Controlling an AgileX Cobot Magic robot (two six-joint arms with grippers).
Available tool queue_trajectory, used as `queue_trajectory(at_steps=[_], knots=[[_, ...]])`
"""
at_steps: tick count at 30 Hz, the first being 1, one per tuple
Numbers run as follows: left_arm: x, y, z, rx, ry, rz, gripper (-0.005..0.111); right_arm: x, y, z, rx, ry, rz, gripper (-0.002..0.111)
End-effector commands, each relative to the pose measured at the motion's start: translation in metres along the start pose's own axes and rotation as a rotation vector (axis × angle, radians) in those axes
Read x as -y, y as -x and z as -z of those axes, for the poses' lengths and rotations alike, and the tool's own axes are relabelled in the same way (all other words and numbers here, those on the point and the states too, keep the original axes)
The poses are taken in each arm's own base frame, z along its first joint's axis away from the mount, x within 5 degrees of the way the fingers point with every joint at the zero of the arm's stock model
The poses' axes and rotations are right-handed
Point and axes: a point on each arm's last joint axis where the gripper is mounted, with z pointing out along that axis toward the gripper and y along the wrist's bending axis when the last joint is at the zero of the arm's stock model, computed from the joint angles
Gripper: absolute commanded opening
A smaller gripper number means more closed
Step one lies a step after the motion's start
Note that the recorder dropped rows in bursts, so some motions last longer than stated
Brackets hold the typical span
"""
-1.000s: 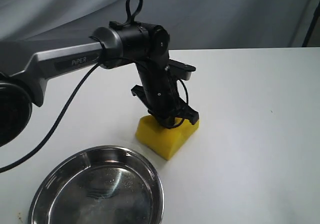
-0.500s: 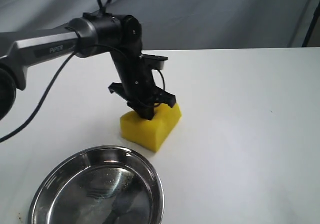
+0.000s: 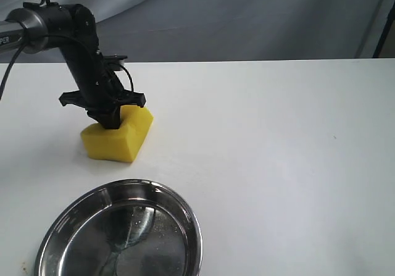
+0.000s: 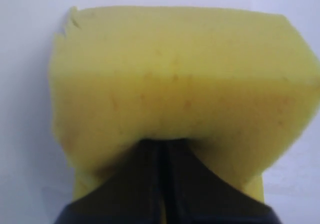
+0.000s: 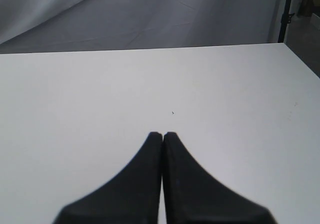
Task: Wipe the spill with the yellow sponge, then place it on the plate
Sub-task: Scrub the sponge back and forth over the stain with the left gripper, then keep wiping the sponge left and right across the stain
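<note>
The thick, bright-yellow foam sponge (image 3: 120,139) was found on the white matte counter (image 3: 278,165), just beyond the far rim of the round, shiny steel plate (image 3: 192,226) and apart from it, not yet in it. It was pinched from above by the left jaws, which were clamped into its top face so that the foam was dented around them. In the left wrist view the yellow sponge (image 4: 175,73) filled nearly the whole picture.

No amber drop or smear could be made out on the counter near the plate, but the wipe was judged still under way, and whatever lay under the sponge was hidden. The lift and the setting-down in the plate were judged to be left. Nothing but faint specks and reflections was seen inside the plate.

The right jaws were pressed together on nothing, over bare counter. Their place relative to the plate could not be told.

A tiny dark speck (image 5: 173,113) was noted on the counter. Behind it, on the side away from the plate, a grey draped cloth (image 3: 247,16) was hung, and a dark pole (image 5: 285,13) was seen at its edge.
</note>
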Motion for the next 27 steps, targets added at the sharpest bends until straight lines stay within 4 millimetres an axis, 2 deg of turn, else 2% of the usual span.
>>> queue_trajectory(at_steps=[1, 5, 8, 17, 20, 23, 27], knots=[[0.002, -0.006, -0.020, -0.058, 0.077, -0.032, 0.000, 0.001, -0.001, 0.000, 0.002, -0.008, -0.002, 0.000], [0.039, -0.011, -0.025, -0.068, 0.063, -0.105, 0.000, 0.001, -0.001, 0.000, 0.002, -0.008, -0.002, 0.000], [0.075, -0.020, -0.030, -0.078, 0.063, -0.192, 0.000, 0.001, -0.001, 0.000, 0.002, -0.008, -0.002, 0.000], [0.191, -0.069, -0.047, -0.118, 0.029, -0.431, 0.000, 0.001, -0.001, 0.000, 0.002, -0.008, -0.002, 0.000], [0.217, -0.085, -0.051, -0.134, -0.007, -0.475, 0.000, 0.001, -0.001, 0.000, 0.002, -0.008, -0.002, 0.000], [0.233, -0.096, -0.052, -0.142, -0.022, -0.539, 0.000, 0.001, -0.001, 0.000, 0.002, -0.008, -0.002, 0.000], [0.234, -0.097, -0.053, -0.143, -0.025, -0.552, 0.000, 0.001, -0.001, 0.000, 0.002, -0.008, -0.004, 0.000]])
